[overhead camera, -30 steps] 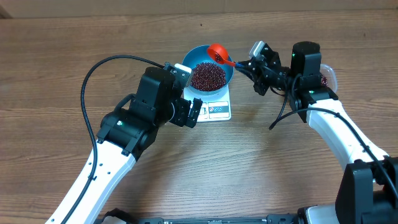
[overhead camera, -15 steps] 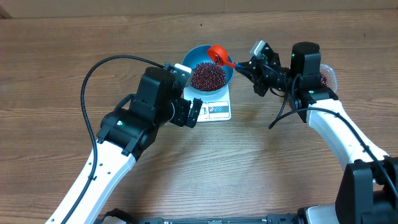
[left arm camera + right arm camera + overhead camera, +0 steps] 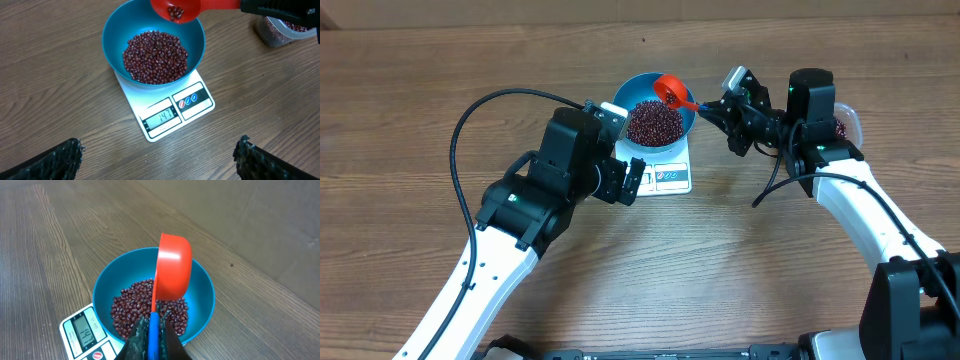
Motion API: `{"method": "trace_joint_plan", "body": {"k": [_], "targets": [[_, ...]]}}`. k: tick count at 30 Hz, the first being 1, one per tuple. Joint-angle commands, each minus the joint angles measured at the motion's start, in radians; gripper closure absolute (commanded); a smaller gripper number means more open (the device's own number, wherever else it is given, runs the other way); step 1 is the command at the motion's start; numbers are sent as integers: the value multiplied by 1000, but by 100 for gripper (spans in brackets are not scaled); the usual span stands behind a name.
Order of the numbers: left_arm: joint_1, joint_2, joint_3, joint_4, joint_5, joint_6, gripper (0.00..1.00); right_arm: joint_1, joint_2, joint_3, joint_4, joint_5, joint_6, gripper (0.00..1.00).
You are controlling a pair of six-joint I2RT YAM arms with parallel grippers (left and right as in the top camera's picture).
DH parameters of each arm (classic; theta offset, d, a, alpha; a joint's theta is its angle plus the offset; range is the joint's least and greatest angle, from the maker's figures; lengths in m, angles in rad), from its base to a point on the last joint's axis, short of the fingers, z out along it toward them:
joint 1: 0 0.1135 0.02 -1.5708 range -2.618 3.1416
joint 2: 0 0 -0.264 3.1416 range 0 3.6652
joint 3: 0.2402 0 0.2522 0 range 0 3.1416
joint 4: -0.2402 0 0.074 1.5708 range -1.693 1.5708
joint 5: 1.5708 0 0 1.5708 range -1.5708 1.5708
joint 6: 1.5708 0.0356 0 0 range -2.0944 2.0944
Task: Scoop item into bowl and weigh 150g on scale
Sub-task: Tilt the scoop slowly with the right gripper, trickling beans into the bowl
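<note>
A red scoop (image 3: 172, 270) is clamped in the right gripper (image 3: 154, 330) and tilted over the bowl (image 3: 112, 30) at its 1 o'clock rim. The beans (image 3: 155, 57) are heaped inside, on the scale (image 3: 150, 102). The left gripper (image 3: 623, 182) is held spread wide at 7 o'clock. If the scoop is tipped abruptly, 150 g could be overshot.

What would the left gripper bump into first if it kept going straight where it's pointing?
Probably the scale, at its display end; it lies straight ahead of the open left gripper. The blue bowl sits farther back on it. Depth is unclear, so maybe the table first.
</note>
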Motion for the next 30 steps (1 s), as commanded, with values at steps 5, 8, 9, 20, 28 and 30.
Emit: {"method": "trace_joint_plan", "body": {"k": [5,8,9,20,28,30], "targets": [[4,-2,5,4,7,-14,0,0,5,5,3,-1,0,96],[4,-2,5,4,7,-14,0,0,5,5,10,0,-1,96],[4,-2,5,4,7,-14,0,0,5,5,16,2,-1,96],[4,-2,5,4,7,-14,0,0,5,5,30,51,-1,96],[4,-2,5,4,7,-14,0,0,5,5,30,51,-7,96],[4,-2,5,4,7,-14,0,0,5,5,32,50,-9,96]]}}
